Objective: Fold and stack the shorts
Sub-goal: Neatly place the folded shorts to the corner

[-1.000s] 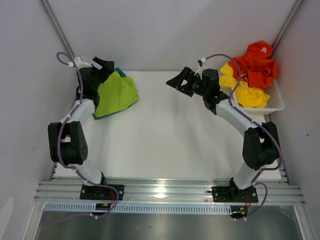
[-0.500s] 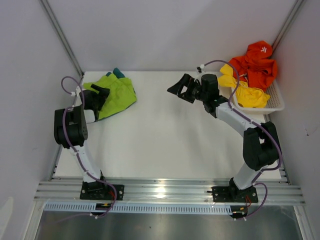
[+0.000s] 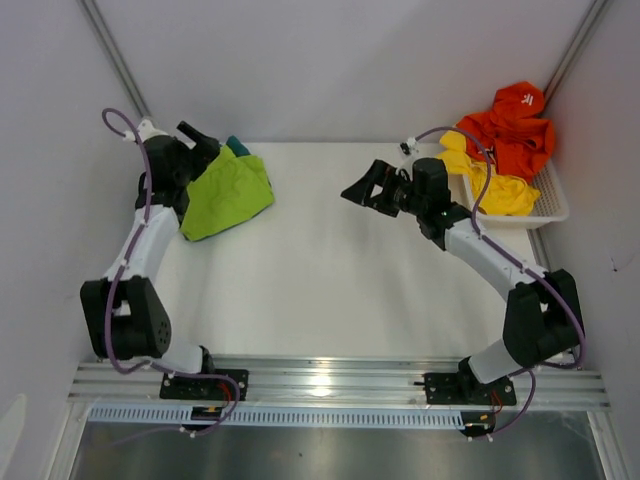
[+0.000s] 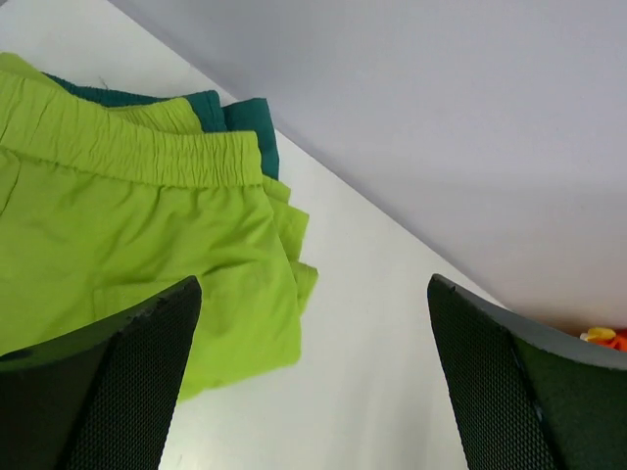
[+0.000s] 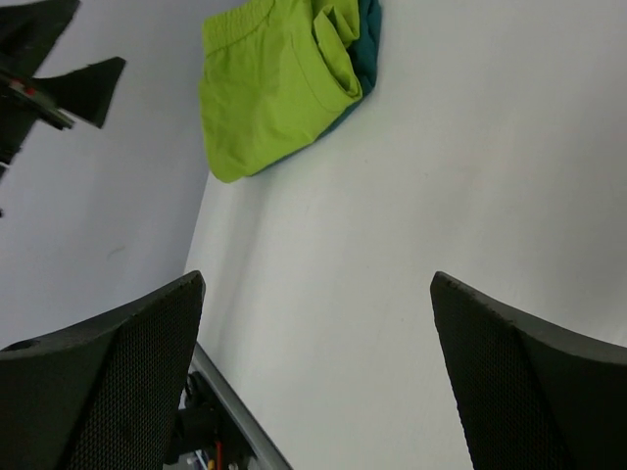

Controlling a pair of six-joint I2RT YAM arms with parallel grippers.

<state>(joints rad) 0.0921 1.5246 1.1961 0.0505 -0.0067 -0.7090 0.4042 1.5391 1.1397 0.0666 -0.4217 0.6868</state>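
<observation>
From above, the folded lime green fabric shorts (image 3: pixel 228 193) lie at ten o'clock on the flat white table (image 3: pixel 330 280). They rest on the teal fabric shorts (image 3: pixel 236 146), which show only as a corner at the lime pair's twelve o'clock. The left gripper (image 3: pixel 203 143) hangs at the pile's ten o'clock edge, fingers spread and holding nothing. The right gripper (image 3: pixel 365 186) hovers near table centre, also spread and bare. A white plastic basket (image 3: pixel 548 210) at two o'clock holds crumpled orange cloth (image 3: pixel 515 125) and yellow cloth (image 3: pixel 495 190).

The left wrist view shows the left gripper (image 4: pixel 313 284) wide apart above the lime green fabric shorts (image 4: pixel 127 235), with the teal fabric shorts (image 4: pixel 245 122) peeking out at twelve o'clock.

In the right wrist view, the right gripper (image 5: pixel 318 279) gapes over bare table, the lime green fabric shorts (image 5: pixel 274 88) well away at eleven o'clock.
</observation>
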